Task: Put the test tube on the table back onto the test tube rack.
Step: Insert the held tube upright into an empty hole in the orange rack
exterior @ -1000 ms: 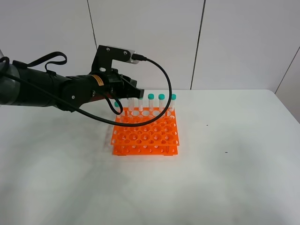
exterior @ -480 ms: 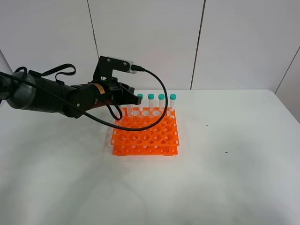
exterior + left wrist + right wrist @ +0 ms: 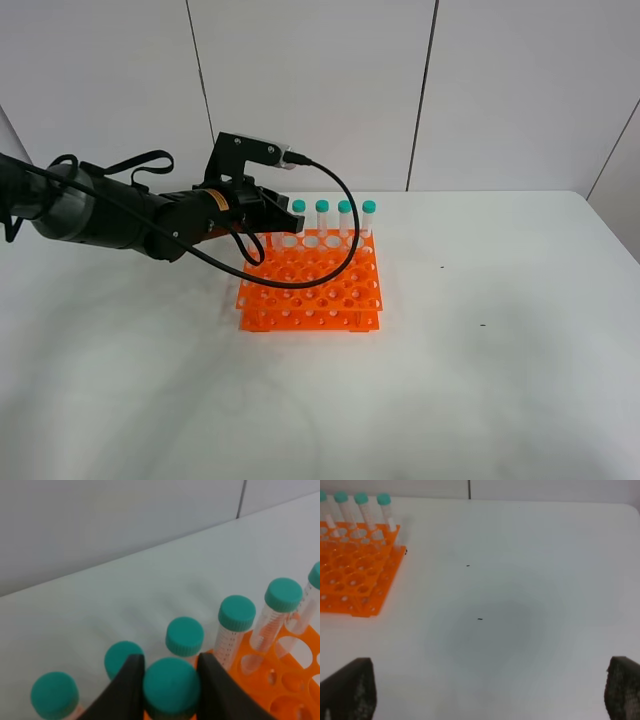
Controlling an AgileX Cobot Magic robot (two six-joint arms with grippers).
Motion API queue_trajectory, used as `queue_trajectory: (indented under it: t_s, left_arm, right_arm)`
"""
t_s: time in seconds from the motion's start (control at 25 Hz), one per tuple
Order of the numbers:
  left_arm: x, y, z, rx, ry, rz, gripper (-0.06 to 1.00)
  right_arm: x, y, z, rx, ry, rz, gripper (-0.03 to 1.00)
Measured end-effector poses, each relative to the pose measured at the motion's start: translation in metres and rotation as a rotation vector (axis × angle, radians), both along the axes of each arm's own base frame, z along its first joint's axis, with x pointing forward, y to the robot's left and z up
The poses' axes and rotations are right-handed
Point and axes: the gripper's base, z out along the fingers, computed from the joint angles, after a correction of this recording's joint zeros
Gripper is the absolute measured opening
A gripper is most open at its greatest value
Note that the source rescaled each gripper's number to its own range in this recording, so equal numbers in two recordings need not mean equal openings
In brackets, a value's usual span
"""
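Gripping the test tube by its teal cap, my left gripper's jaws are clamped on either side of it at the far left corner of the orange test tube rack. I see that tube upright just in front of the other capped tubes lining the rack's far row. My right gripper has its jaws spread wide over bare white desk, well right of the rack.
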Motion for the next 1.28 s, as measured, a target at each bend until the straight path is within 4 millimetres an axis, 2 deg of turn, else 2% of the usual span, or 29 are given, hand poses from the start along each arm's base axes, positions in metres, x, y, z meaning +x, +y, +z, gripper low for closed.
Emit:
queue_trajectory:
  t_s: [0.68,1.2,1.28]
  left_arm:
    - [0.005,-0.002,-0.036,0.015,0.046,0.005,0.00]
    - [0.005,-0.003,-0.037,-0.012,0.052,0.019,0.01]
    - [0.005,-0.003,-0.037,-0.013,0.052,0.019,0.09]
  right_arm:
    - [0.000,0.000,0.000,0.001,0.000,0.001,1.00]
    - [0.000,0.000,0.000,0.003,0.000,0.002,1.00]
    - [0.000,0.000,0.000,0.003,0.000,0.002,1.00]
